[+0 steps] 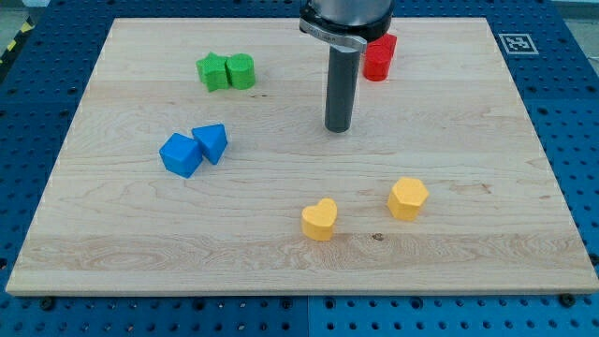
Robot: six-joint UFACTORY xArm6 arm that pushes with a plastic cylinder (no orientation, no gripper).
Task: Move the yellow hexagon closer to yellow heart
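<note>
Near the board's centre, a bit toward the view's top, my tip sits on bare wood, touching no block; it's a plain rod, so nothing to spread or pinch. Closest is the red block, up and to the view's right, partly hidden behind the arm's body, so its shape is hard to call, maybe two pieces. Down and right of my tip, well apart, is the yellow hexagon. The yellow heart lies to the hexagon's left and slightly lower, near it but w/ a clear gap btwn them. To the view's left of my tip: blue triangle touching a blue cube. Top left: two green blocks pressed side by side. All rest on the wooden board, which sits on a blue pegboard table; a marker tag is at the top-right corner.
</note>
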